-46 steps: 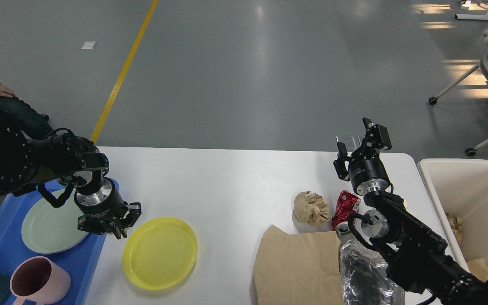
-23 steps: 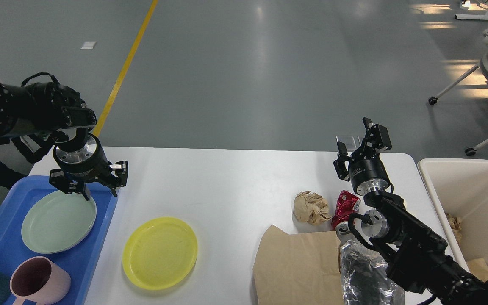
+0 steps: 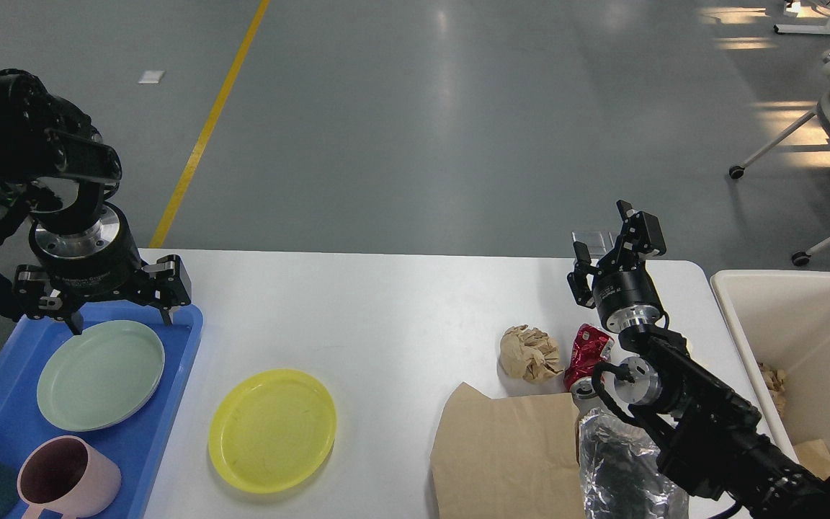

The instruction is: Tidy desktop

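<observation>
The yellow plate [image 3: 271, 430] lies at about five o'clock from the spread, empty left gripper [image 3: 118, 311]; the right gripper [image 3: 602, 238], seemingly also parted, hovers far across the desktop [image 3: 386, 310].

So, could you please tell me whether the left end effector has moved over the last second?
Yes: the left end effector moved left and away from the yellow plate.

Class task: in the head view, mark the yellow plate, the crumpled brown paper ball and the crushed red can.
yellow plate [image 3: 271, 429]: head view, centre of its flat base.
crumpled brown paper ball [image 3: 529, 352]: head view, middle of the wad.
crushed red can [image 3: 586, 355]: head view, its red side.
</observation>
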Motion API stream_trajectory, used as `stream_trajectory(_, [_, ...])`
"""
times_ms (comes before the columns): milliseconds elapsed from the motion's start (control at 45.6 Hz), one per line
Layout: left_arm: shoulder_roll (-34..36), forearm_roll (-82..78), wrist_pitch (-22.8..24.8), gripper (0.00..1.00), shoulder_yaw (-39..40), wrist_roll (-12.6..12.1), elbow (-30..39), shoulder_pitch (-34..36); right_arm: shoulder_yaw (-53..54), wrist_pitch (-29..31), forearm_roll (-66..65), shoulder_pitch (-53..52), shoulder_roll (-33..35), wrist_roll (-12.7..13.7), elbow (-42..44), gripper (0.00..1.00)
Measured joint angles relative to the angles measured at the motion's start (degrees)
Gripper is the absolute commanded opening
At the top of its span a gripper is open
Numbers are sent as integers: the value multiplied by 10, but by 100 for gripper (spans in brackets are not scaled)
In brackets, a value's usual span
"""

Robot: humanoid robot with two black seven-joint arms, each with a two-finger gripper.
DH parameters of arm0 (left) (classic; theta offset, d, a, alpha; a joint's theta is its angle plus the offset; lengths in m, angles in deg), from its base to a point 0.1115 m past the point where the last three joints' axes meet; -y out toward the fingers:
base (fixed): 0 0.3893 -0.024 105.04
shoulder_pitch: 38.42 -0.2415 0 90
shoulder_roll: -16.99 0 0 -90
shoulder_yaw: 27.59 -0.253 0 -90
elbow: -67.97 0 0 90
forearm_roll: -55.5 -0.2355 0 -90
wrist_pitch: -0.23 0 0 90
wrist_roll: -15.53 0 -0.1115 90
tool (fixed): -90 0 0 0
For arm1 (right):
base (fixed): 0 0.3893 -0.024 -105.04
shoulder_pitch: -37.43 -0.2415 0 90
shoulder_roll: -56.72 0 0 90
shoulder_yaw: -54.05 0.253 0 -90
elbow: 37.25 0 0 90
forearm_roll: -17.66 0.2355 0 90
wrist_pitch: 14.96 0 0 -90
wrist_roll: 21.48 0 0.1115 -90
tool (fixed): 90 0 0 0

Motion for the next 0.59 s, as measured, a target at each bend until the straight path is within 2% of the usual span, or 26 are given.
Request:
stream_trajectory(132, [-10,-3,-27,96,8,2,-15,-46,0,0,0,0,0,0,0,100])
stream_trajectory(351, [-46,-5,-130,96,42,-6,-96,-185,0,0,0,0,0,0,0,100])
stream_trajectory(592, [-67,-9,-148,96,73,-11,-180,-303,0,0,0,0,0,0,0,100])
